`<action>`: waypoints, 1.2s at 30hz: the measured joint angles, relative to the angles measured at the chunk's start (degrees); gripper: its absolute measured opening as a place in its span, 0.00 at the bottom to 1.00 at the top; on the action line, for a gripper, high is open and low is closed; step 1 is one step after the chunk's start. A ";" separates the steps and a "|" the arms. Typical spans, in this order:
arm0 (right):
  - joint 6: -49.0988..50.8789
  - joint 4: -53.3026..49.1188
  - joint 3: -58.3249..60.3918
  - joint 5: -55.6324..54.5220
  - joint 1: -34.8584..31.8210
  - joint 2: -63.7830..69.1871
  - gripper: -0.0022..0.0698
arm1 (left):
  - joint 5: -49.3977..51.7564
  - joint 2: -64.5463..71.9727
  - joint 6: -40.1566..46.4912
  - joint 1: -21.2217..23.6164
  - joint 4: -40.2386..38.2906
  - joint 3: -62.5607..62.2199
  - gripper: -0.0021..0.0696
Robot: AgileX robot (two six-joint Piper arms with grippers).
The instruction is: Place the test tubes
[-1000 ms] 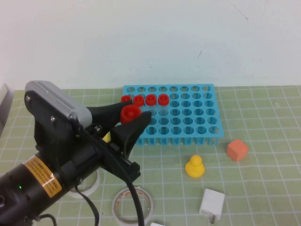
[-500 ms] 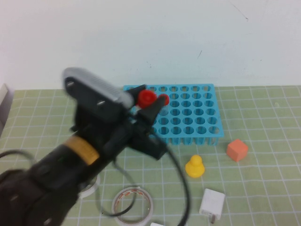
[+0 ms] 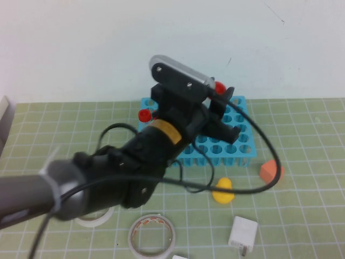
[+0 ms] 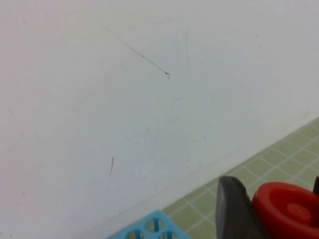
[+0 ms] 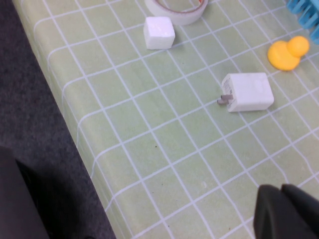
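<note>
The blue test tube rack (image 3: 240,147) stands at the back middle of the green mat. One red-capped tube (image 3: 143,114) shows in its far-left holes; my left arm hides the others. My left gripper (image 3: 221,93) is raised above the rack's back rows, shut on a red-capped test tube (image 3: 219,85). In the left wrist view that red cap (image 4: 291,211) sits against a dark finger (image 4: 233,209), with a rack corner (image 4: 154,229) below. My right gripper (image 5: 288,213) hovers low over the mat near the table's front edge, shut and holding nothing.
An orange cube (image 3: 271,171), a yellow duck (image 3: 223,191) and a white charger (image 3: 243,233) lie right of and in front of the rack. A tape roll (image 3: 152,236) and a second roll (image 3: 97,217) lie at the front left. A white cube (image 5: 159,33) is near the edge.
My left arm has swung up and to the right with the red-capped tube, from the rack's left front to above its back rows. It now hides most tubes in the rack.
</note>
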 joint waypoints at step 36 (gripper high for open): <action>0.00 0.00 0.00 0.00 0.00 0.00 0.03 | 0.82 31.78 -16.19 8.93 0.18 -30.38 0.40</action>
